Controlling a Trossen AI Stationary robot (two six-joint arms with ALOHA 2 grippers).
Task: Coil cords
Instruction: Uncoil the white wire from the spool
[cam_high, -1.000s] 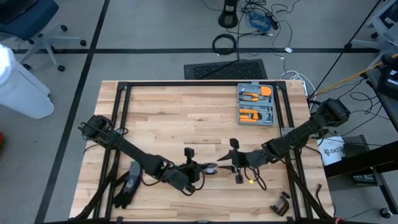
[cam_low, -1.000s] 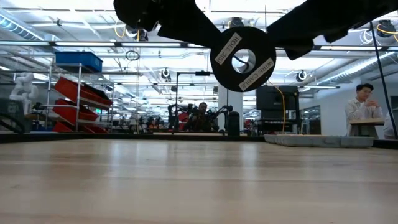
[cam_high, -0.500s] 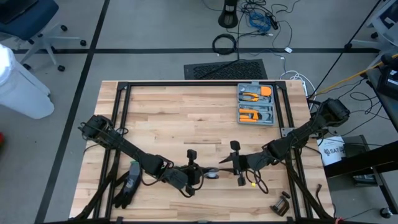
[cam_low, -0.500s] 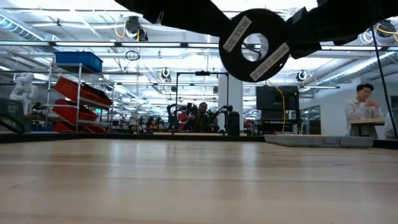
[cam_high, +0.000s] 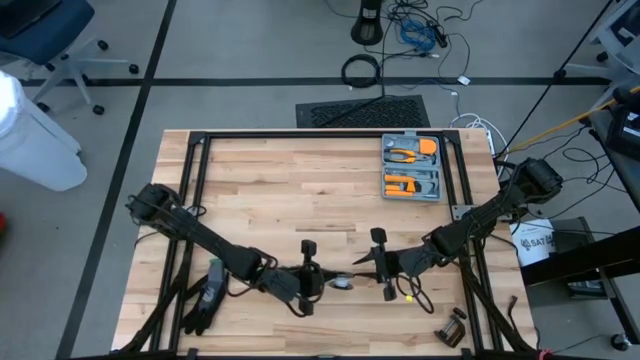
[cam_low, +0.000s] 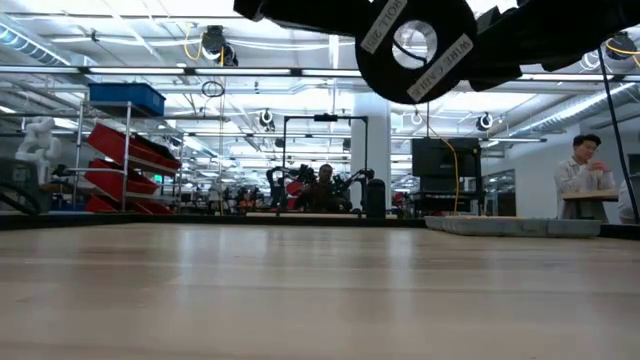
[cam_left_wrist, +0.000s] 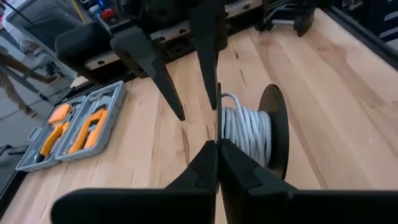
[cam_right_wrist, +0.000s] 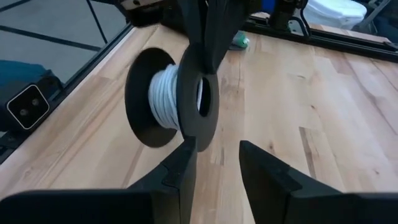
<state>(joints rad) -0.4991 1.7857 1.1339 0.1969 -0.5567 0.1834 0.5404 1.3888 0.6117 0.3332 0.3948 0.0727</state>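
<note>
Spooled cords (cam_left_wrist: 245, 134) held aloft mid-table, left gripper (cam_left_wrist: 217, 163) clamped on one flange; right gripper (cam_right_wrist: 216, 160) spread, apparently touching nothing. Risk: thin edge grip slipping, dropping spool.

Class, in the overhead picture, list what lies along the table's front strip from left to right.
Black glove-like bundle → left hand, shut → black spool of white cord → right hand → small dark object near the front right corner.
</note>
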